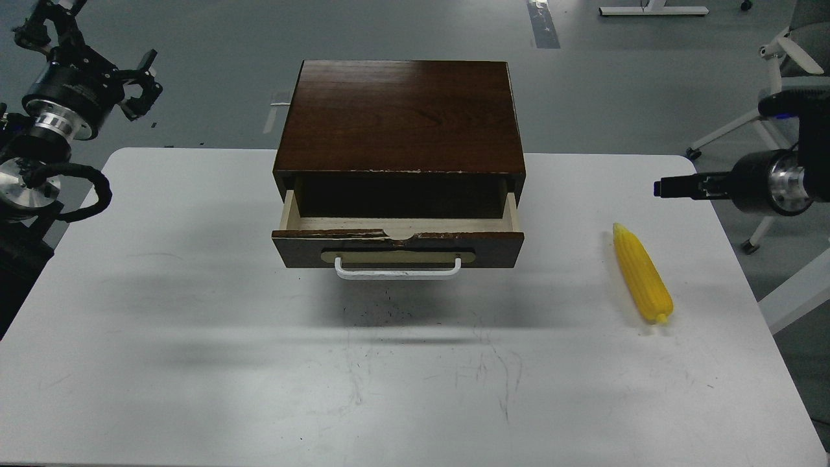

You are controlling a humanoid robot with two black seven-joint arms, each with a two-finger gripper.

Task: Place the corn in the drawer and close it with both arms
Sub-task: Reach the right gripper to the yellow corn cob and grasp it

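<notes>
The yellow corn [642, 272] lies on the white table [194, 324] at the right, tapered end pointing away from me. The drawer [397, 228] of the dark brown box [399, 117] stands partly open, its pale inside empty as far as it shows, with its white handle [397, 270] facing me. My left gripper [144, 84] is open and empty, raised beyond the table's far left corner. My right gripper [663, 188] reaches in from the right, above the table edge and just beyond the corn. It is seen side-on, so its fingers cannot be told apart.
A white chair frame [771, 110] on castors stands off the table's right side. A pale slanted edge [797, 292] sits off the table's right side. Grey floor lies beyond the table.
</notes>
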